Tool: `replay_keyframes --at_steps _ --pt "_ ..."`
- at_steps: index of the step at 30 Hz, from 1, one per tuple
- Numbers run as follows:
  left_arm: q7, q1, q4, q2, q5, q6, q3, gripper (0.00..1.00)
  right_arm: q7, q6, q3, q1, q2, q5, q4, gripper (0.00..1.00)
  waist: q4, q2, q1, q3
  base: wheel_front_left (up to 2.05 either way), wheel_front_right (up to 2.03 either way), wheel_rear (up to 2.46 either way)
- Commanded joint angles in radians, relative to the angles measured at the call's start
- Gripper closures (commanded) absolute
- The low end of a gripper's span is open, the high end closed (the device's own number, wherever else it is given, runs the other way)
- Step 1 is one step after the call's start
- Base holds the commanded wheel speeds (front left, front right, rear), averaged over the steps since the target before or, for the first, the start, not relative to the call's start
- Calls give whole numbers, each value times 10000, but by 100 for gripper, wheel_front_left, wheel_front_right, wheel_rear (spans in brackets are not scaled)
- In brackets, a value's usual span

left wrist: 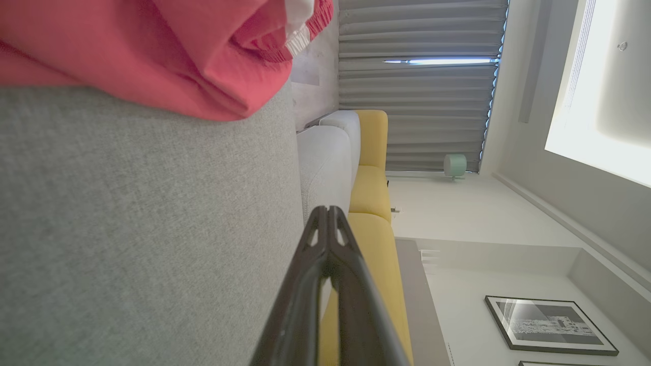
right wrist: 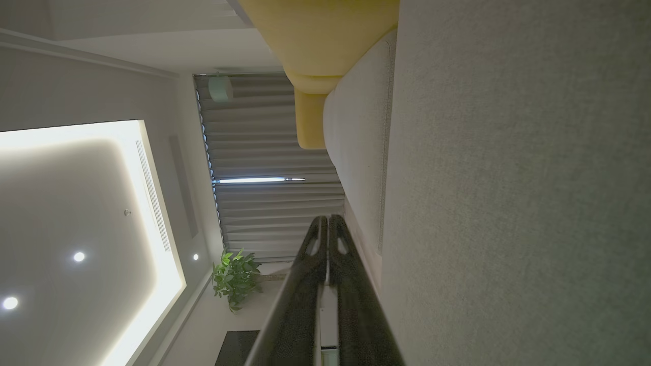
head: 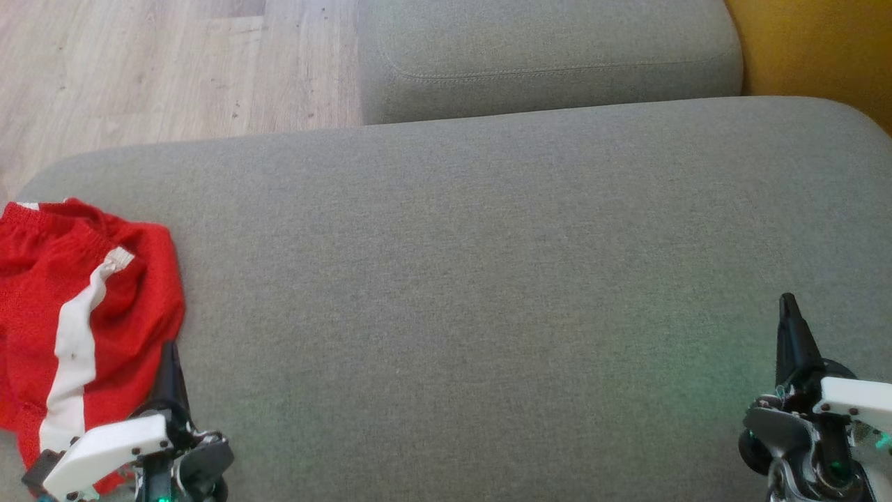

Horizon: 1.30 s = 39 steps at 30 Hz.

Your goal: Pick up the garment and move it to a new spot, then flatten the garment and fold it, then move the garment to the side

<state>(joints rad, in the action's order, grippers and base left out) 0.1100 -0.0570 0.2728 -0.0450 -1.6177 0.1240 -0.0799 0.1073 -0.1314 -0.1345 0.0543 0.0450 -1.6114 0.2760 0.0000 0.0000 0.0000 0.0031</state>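
Observation:
The garment (head: pixel 77 307) is a pair of red shorts with a white side stripe, lying bunched at the left end of the grey cushion (head: pixel 488 279). My left gripper (head: pixel 169 348) sits at the lower left with its tips beside the shorts' right edge, shut and empty. In the left wrist view the shorts (left wrist: pixel 152 51) lie ahead of the shut left gripper (left wrist: pixel 328 211), apart from it. My right gripper (head: pixel 788 301) is at the lower right above bare cushion, shut and empty. The right wrist view shows the right gripper (right wrist: pixel 328 219) with its fingers pressed together.
A second grey cushion (head: pixel 550 56) lies behind the main one. Wooden floor (head: pixel 139 70) is at the upper left, and a yellow seat (head: pixel 815 49) at the upper right. The wrist views show curtains (left wrist: pixel 417 101), a plant (right wrist: pixel 236 277) and a framed picture (left wrist: pixel 549 325).

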Motion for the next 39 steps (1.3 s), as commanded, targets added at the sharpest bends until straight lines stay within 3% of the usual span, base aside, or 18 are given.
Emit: replay_keyframes --at_steps 1,7,8,20,39 --pt "30 -509 -279 -52 88 67 -336 100 57 7 210 536 52 25 -313 100 0 0 0 0 0 0 0" --pt "-1 -1 -1 0 1 0 0 100 0 0 2 1 0 0 -1 100 0 0 0 0 0 0 0" --pt "-6 14 67 0 0 -7 13 0 -4 0 10 -17 -2 -1 66 0 0 0 0 0 0 0 0" --pt "-300 175 346 10 495 -20 164 0 -296 1 330 -192 -19 360 340 0 7 0 0 -54 0 0 0" --pt "-864 207 -357 0 3436 -563 775 0 -857 2 647 -243 -15 3314 -84 0 38 0 0 -95 0 0 0"
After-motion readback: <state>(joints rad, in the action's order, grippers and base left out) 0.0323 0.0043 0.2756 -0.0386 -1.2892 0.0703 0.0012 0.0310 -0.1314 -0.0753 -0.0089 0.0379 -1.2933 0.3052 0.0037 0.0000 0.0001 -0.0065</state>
